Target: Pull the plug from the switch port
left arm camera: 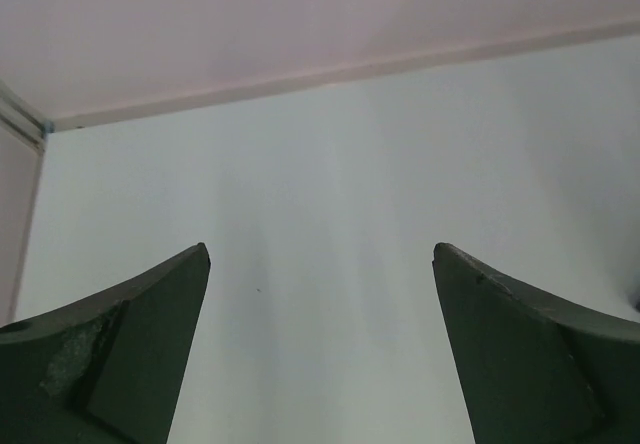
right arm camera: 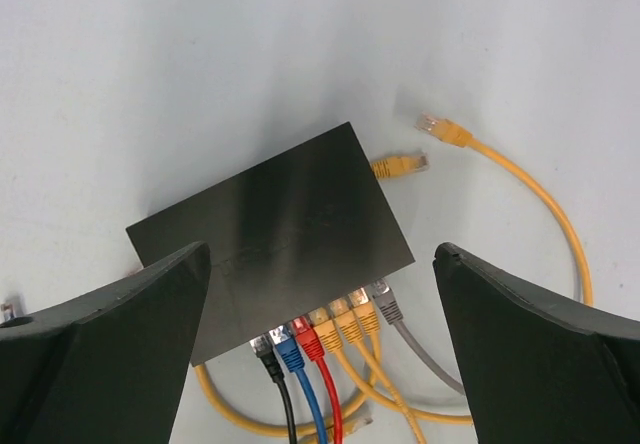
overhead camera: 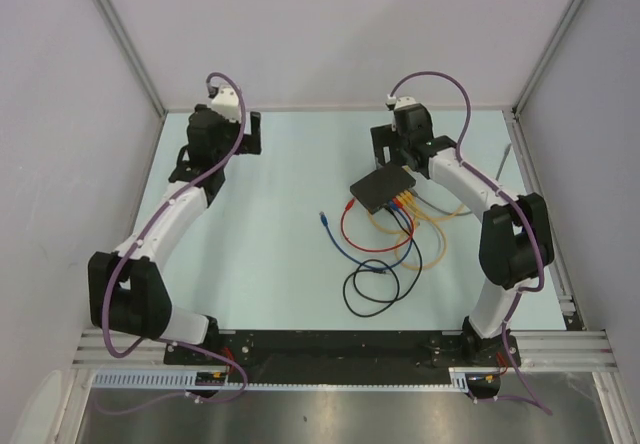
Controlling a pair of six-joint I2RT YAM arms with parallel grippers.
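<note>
The flat matte-black switch (right arm camera: 270, 239) lies on the pale table, right of centre in the top view (overhead camera: 381, 189). Along its near edge sit several plugs in a row: black (right arm camera: 266, 352), blue (right arm camera: 288, 345), red (right arm camera: 311, 338), three yellow (right arm camera: 345, 322) and grey (right arm camera: 386, 304). My right gripper (right arm camera: 320, 264) hovers open above the switch, jaws wide on either side, holding nothing. My left gripper (left arm camera: 320, 264) is open and empty over bare table at the far left (overhead camera: 245, 132).
Loose cables in red, blue, black and yellow coil on the table in front of the switch (overhead camera: 385, 254). Two free yellow plug ends (right arm camera: 442, 129) lie beside the switch. A free blue plug end (overhead camera: 323, 218) lies left of the coils. Enclosure walls bound the table.
</note>
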